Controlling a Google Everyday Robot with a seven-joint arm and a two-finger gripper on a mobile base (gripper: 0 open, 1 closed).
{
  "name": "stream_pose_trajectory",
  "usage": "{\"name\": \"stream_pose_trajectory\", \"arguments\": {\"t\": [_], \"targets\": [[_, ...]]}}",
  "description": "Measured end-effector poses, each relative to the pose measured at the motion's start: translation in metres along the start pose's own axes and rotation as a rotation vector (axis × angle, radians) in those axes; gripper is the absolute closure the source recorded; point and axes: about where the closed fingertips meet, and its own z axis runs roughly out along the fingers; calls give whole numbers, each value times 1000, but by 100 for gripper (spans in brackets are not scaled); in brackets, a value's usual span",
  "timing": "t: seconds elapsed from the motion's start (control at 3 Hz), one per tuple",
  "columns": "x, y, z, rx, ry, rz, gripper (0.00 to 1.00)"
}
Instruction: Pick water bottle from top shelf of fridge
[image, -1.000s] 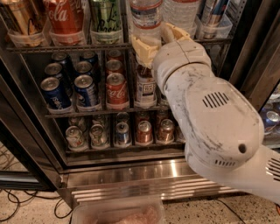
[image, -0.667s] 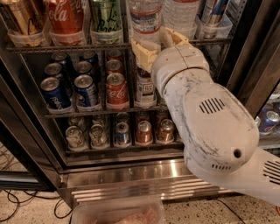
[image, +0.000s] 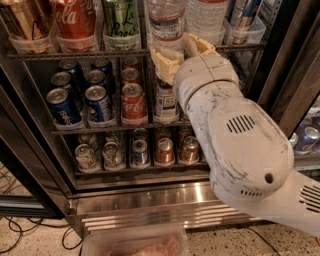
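The water bottle, clear ribbed plastic with a white label and a red and blue band, is held in my gripper at the top shelf of the fridge. My gripper is closed on the bottle's lower part at the shelf's front edge. Its pale fingers are closed and hold the bottle. The bulky white arm reaches in from the lower right and hides the right part of the lower racks.
A wider clear ribbed bottle stands right of the water bottle, and tall cans to its left. Short soda cans and a small labelled bottle fill the lower racks. The dark door frame is at right. A plastic tub and cables lie on the floor.
The arm's body has shifted slightly left and down. The gripper stays at nearly the same spot, still closed on the water bottle.
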Motion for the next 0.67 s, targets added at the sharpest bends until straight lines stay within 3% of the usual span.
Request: {"name": "stream_pose_trajectory", "arguments": {"t": [0.67], "targets": [[-12, -3, -2, 0, 0, 0, 100]]}}
